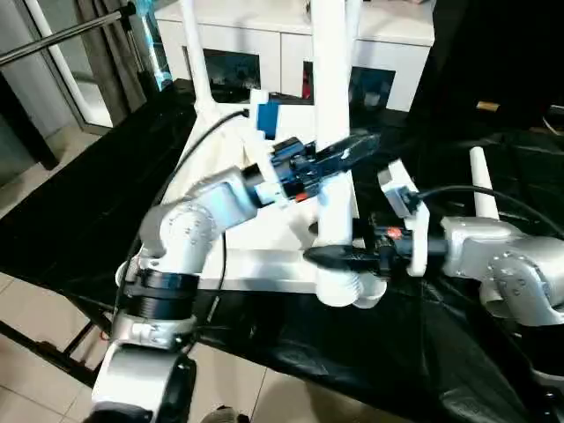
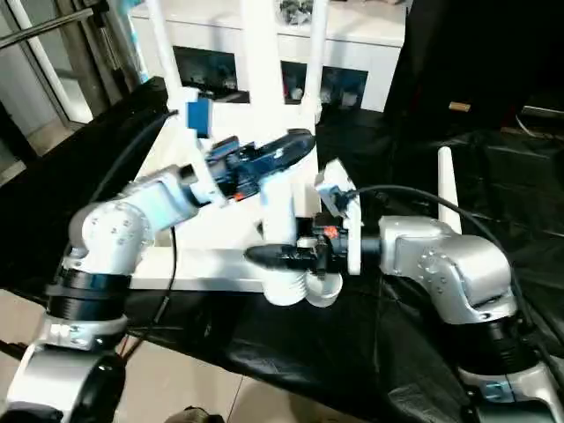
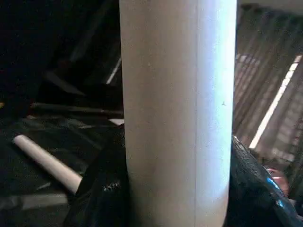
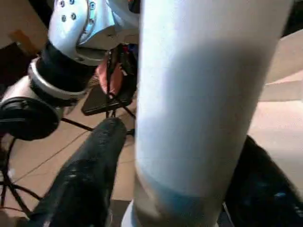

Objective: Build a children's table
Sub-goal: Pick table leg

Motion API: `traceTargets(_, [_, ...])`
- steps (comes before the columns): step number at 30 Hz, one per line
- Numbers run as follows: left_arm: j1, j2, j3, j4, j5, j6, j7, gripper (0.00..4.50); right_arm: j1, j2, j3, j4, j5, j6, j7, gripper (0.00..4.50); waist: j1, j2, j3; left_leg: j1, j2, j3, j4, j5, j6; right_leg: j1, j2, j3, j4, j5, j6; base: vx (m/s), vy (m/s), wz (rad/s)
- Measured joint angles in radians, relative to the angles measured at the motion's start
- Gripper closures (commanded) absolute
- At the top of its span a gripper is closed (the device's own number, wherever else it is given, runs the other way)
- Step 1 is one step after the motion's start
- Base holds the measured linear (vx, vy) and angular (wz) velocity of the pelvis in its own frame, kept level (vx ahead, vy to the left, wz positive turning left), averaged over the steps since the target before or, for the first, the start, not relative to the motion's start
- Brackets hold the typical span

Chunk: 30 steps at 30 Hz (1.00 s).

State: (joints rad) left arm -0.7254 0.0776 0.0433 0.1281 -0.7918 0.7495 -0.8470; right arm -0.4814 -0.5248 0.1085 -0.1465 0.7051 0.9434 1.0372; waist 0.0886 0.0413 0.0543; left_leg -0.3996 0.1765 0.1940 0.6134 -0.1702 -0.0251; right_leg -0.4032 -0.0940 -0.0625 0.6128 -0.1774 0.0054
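Note:
The children's table lies upside down on black cloth, its white tabletop (image 1: 264,264) ribbed side up. A white leg (image 1: 330,106) is held upright beside the near right corner socket (image 1: 339,286). My left gripper (image 1: 348,152) is shut on this leg at mid height. In the left wrist view the leg (image 3: 177,118) sits tight between the black fingers (image 3: 102,194). My right gripper (image 1: 326,256) straddles the same leg just above the socket and stands open. In the right wrist view one finger (image 4: 90,175) stands clear of the leg (image 4: 203,94).
Two more legs (image 1: 196,53) (image 2: 313,62) stand upright at the far corners. A loose leg (image 1: 482,185) lies on the black cloth to the right. A white cabinet (image 1: 291,44) is behind. Tiled floor (image 1: 35,176) and a metal rail (image 1: 62,40) are to the left.

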Motion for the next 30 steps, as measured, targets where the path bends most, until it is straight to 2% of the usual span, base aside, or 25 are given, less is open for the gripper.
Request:
traceTargets(10, [-0.004, 0.014, -0.001, 0.0, -0.016, 0.007, -0.03, 2.66, 0.0, 0.033, 0.013, 0.0, -0.006, 0.002, -0.032, 2.57, 0.0, 0.0, 0.0, 0.0, 0.0, 0.0, 0.0, 0.0, 0.0, 0.0, 0.0, 0.0, 0.0, 0.0, 0.0, 0.0, 0.0, 0.0])
traceTargets(11, [-0.004, 0.015, -0.001, 0.0, -0.011, 0.003, -0.031, 2.31, 0.0, 0.035, 0.013, 0.0, -0.007, 0.001, -0.036, 2.57, 0.0, 0.0, 0.0, 0.0, 0.0, 0.0, 0.0, 0.0, 0.0, 0.0, 0.0, 0.0, 0.0, 0.0, 0.0, 0.0, 0.0, 0.0])
traceTargets(13, [-0.004, 0.013, -0.002, 0.0, 0.007, -0.01, -0.02, 1.96, 0.001, 0.044, 0.013, 0.001, -0.013, -0.005, -0.055, 2.58, 0.0, 0.001, 0.0, 0.0, 0.0, 0.0, 0.0, 0.0, 0.0, 0.0, 0.0, 0.0, 0.0, 0.0, 0.0, 0.0, 0.0, 0.0])
traceTargets(17, [-0.004, 0.004, 0.003, 0.004, 0.016, -0.016, 0.033, 1.74, 0.001, 0.08, 0.008, 0.01, -0.048, -0.021, -0.127, 2.59, -0.001, 0.001, -0.001, 0.0, 0.0, 0.0, 0.0, 0.0, 0.0, 0.0, 0.0, 0.0, 0.0, 0.0, 0.0, 0.0, 0.0, 0.0])
traceTargets(20, [-0.004, -0.003, -0.007, 0.001, 0.09, -0.059, 0.116, 1.51, 0.001, 0.1, 0.007, 0.018, -0.074, -0.039, -0.177, 2.59, -0.001, 0.001, -0.001, 0.0, 0.0, 0.0, 0.0, 0.0, 0.0, 0.0, 0.0, 0.0, 0.0, 0.0, 0.0, 0.0, 0.0, 0.0])
traceTargets(24, [-0.004, -0.036, -0.022, 0.001, 0.184, -0.097, 0.259, 1.51, 0.001, 0.133, 0.008, 0.062, -0.116, -0.055, -0.249, 2.59, -0.001, 0.001, -0.001, 0.0, 0.0, 0.0, 0.0, 0.0, 0.0, 0.0, 0.0, 0.0, -0.001, 0.0, 0.0, 0.0, 0.0, 0.0])
traceTargets(28, [-0.004, -0.057, -0.018, 0.007, 0.188, -0.103, 0.319, 1.51, 0.0, 0.138, 0.005, 0.074, -0.127, -0.06, -0.267, 2.59, -0.001, 0.001, -0.001, -0.001, 0.0, 0.0, 0.0, 0.0, 0.0, 0.0, 0.0, 0.0, -0.001, 0.0, 0.0, 0.0, 0.0, 0.0])
traceTargets(29, [-0.004, -0.059, -0.018, 0.009, 0.189, -0.105, 0.322, 1.8, -0.001, 0.139, 0.004, 0.075, -0.129, -0.06, -0.268, 2.59, -0.001, 0.001, -0.001, -0.001, 0.0, 0.0, 0.0, 0.0, 0.0, 0.0, 0.0, 0.0, -0.001, 0.0, 0.0, 0.0, 0.0, 0.0])
traceTargets(30, [-0.004, -0.06, -0.018, 0.01, 0.189, -0.107, 0.325, 1.8, -0.001, 0.139, 0.003, 0.075, -0.131, -0.061, -0.268, 2.59, -0.001, 0.001, -0.001, -0.001, 0.0, 0.0, 0.0, 0.0, 0.0, 0.0, 0.0, 0.0, -0.001, 0.0, 0.0, 0.0, 0.0, 0.0])
